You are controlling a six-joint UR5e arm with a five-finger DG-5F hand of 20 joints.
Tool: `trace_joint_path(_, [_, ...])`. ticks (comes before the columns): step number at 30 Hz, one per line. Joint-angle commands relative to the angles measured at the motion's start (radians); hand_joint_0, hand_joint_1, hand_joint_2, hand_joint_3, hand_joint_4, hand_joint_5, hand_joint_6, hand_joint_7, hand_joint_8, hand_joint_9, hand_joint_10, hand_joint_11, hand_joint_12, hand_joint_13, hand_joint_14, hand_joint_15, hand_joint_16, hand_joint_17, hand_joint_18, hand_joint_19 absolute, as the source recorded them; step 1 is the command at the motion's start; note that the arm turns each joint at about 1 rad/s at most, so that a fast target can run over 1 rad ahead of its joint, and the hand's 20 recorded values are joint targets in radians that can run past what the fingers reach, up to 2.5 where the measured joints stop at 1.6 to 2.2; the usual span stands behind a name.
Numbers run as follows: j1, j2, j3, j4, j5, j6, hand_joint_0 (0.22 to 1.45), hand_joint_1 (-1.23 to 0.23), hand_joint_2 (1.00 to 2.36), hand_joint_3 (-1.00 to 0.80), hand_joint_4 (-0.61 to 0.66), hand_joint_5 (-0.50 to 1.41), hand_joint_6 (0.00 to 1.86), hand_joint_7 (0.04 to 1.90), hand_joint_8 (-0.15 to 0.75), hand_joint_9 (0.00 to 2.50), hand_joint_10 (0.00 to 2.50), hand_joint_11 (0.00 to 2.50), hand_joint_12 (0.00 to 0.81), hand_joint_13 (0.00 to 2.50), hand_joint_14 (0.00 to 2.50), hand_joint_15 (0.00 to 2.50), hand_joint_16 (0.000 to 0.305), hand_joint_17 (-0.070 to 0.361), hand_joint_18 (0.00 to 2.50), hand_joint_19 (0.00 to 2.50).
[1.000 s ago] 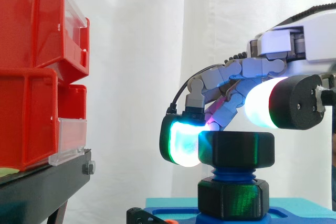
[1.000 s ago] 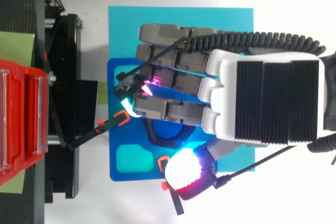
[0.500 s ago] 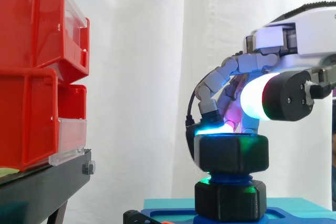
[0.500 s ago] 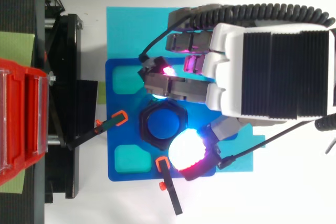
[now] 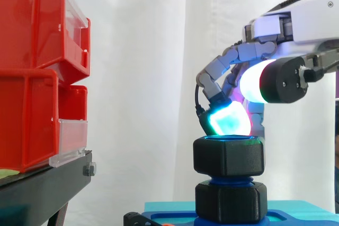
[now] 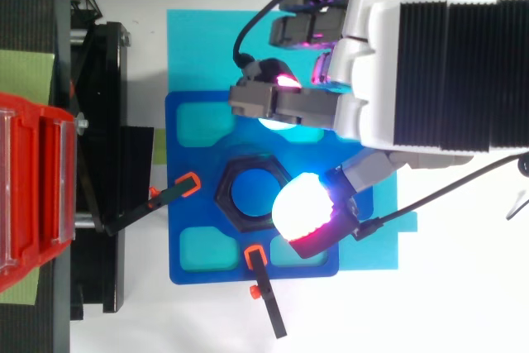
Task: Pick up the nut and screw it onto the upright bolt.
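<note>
A black hexagonal nut (image 5: 228, 156) sits threaded on the upright blue bolt (image 5: 229, 179), above a second black hex collar (image 5: 230, 200) at the bolt's foot. From above, the nut (image 6: 228, 204) rings the bolt's blue top (image 6: 250, 194). My hand (image 5: 233, 59) hovers just over the nut with its fingers loosely bent and apart from it. The cyan-glowing fingertip (image 5: 228, 120) hangs a little above the nut's top face, and the white thumb pad (image 6: 304, 207) overlaps the nut's edge from above. Nothing is held in the hand (image 6: 430, 47).
The bolt stands in a blue fixture plate (image 6: 183, 163) on a cyan mat (image 6: 198, 47), held by two orange-tipped clamps (image 6: 188, 185). Red bins (image 5: 32, 72) on a black stand (image 5: 42, 189) rise to the left.
The hand has let go of the nut, lifted off it and drifted toward the mat's far side. The nut now sits lower on the bolt.
</note>
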Motion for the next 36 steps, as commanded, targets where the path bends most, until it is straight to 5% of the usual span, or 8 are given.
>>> trace_joint_path(1, [-0.004,-0.001,0.017,-0.014,-0.007,-0.006,0.53,-0.13,1.00,-0.50,0.20,-0.03,0.50,1.23,0.244,1.29,0.00,0.12,0.218,0.91,0.00,0.06,0.031,0.069,0.70,0.31])
trace_joint_path(5, [-0.005,-0.001,0.030,-0.024,-0.014,-0.012,0.52,-0.12,1.00,-0.50,0.23,-0.07,0.50,0.93,0.236,1.18,0.00,0.09,0.233,0.84,0.00,0.05,0.034,0.077,0.64,0.29])
trace_joint_path(11, [-0.001,-0.003,0.030,-0.005,-0.015,-0.022,0.51,-0.09,1.00,-0.50,0.19,-0.11,0.50,0.75,0.229,0.97,0.00,0.00,0.264,0.66,0.00,0.00,0.036,0.081,0.45,0.21])
trace_joint_path(16, [0.014,-0.006,0.030,0.029,-0.009,-0.019,0.50,-0.06,1.00,-0.50,0.18,-0.14,0.50,0.69,0.217,0.70,0.00,0.00,0.321,0.29,0.00,0.00,0.037,0.083,0.00,0.00])
trace_joint_path(22, [0.036,-0.024,0.025,0.032,-0.007,-0.003,0.48,-0.01,1.00,-0.50,0.13,-0.15,0.50,0.61,0.175,0.39,0.00,0.00,0.340,0.00,0.00,0.00,0.042,0.095,0.00,0.00])
trace_joint_path(36, [0.056,-0.026,-0.026,0.070,0.002,0.059,0.48,0.00,1.00,-0.50,0.11,-0.11,0.50,0.71,0.176,0.22,0.00,0.00,0.343,0.00,0.00,0.00,0.044,0.098,0.00,0.00])
